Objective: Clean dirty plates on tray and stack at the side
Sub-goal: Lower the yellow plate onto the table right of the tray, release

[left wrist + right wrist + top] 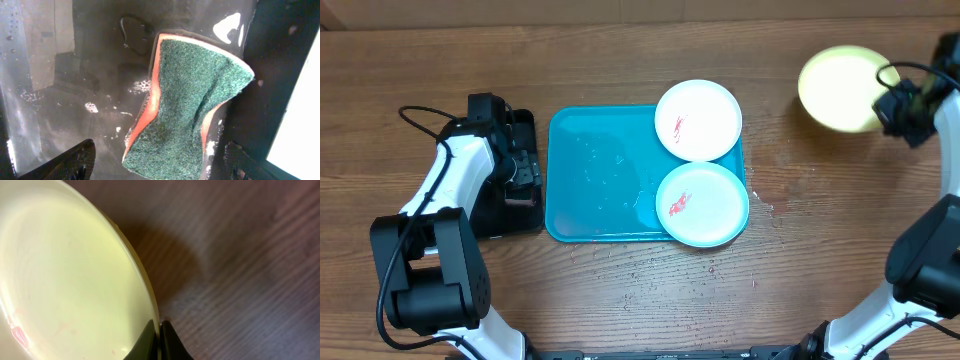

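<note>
right tool (159, 330) – clamped on the rim of the pale yellow plate (65, 280), far right, well off the tray (595, 175), possibly raised above the desk (820, 200) | left tool (157, 162) – fingers apart over a green-and-orange sponge (195, 100) in the black tray (100, 75) | white plate (698, 121), pale blue plate (702, 204) – red-smeared, edge to edge on the tray's right side

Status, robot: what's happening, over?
Left gripper open over green-and-orange sponge. Right gripper shut on rim of pale yellow round plastic plate. Red-smeared white plate and pale blue plate on turquoise plastic tray.
</note>
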Controlling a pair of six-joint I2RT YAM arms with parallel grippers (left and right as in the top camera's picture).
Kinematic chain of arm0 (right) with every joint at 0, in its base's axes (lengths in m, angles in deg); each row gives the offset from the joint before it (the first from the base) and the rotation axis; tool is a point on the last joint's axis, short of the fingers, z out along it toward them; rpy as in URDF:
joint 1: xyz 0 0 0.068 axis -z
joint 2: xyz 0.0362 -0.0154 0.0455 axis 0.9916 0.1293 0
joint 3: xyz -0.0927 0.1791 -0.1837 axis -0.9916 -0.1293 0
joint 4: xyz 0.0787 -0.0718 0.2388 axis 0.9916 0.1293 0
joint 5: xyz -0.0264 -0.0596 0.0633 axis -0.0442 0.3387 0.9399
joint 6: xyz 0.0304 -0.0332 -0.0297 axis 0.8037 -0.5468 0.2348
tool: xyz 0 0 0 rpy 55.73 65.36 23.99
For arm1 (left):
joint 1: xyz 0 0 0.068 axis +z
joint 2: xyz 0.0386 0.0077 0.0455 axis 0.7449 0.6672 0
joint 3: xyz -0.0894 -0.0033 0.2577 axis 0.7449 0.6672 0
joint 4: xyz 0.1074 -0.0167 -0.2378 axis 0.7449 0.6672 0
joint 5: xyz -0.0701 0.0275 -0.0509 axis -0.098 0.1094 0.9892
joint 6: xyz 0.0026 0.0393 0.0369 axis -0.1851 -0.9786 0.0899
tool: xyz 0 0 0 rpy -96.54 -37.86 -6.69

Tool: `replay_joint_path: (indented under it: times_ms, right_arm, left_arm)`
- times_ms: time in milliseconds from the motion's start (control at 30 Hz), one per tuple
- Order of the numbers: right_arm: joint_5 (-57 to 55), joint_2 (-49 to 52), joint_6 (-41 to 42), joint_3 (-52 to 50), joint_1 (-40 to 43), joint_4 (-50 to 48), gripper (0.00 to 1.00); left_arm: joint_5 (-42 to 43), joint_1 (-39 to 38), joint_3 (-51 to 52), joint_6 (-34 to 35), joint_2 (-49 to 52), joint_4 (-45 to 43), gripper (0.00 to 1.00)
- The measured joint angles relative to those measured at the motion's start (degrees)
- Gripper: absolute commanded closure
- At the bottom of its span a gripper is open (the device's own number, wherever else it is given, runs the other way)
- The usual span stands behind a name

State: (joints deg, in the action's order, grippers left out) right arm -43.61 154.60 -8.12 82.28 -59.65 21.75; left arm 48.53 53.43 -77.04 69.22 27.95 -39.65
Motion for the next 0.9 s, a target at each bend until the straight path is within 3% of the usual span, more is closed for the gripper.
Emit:
replay_joint_path:
  times_ms: [200,667,900]
  right_arm:
    - [1.79,0.0,-0.44,-5.44,1.4,2.32,0.96]
    - [5.9,0.0,-6.19,-5.66,1.18,12.04,0.96]
    - [6.75,-0.31,-7.37,-8.41,1.03,11.26,0.96]
  left_arm:
    - [0.09,0.0,0.0,0.0,0.0,0.02,0.17]
    - [0.09,0.0,0.0,-0.02,0.0,0.02,0.17]
    - [0.09,0.0,0.0,-0.02,0.0,0.0,0.17]
